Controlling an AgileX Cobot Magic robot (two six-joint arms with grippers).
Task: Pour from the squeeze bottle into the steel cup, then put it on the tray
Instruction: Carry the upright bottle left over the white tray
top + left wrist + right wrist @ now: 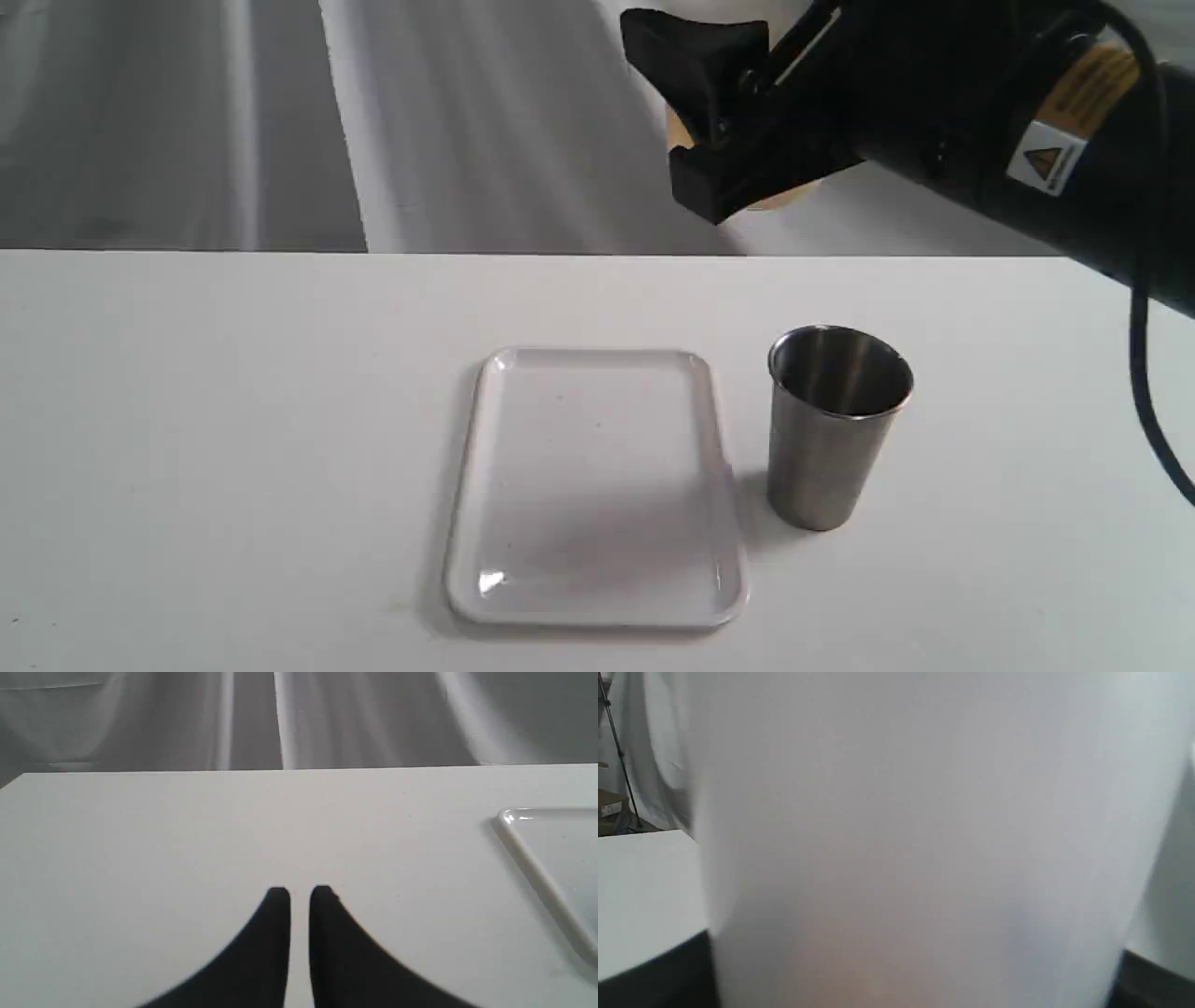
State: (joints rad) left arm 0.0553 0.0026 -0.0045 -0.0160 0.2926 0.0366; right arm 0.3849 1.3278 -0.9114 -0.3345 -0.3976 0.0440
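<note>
High above the table's far right, my right gripper (702, 117) is shut on the squeeze bottle (678, 129); only slivers of whitish plastic and amber liquid show past the black fingers. In the right wrist view the bottle (896, 835) fills nearly the whole picture as a blurred whitish wall, and its nozzle is hidden. The steel cup (838, 425) stands upright on the table below, just right of the white tray (597, 485), which holds nothing. My left gripper (300, 893) hovers low over bare table, fingers nearly together and holding nothing; the tray's corner (537, 868) lies to one side of it.
The white table (233, 420) ends at a far edge in front of grey-white curtains (420, 121). A black cable (1153, 411) hangs from the right arm down the right side. A tripod leg (619, 751) and a box stand beyond the table's corner.
</note>
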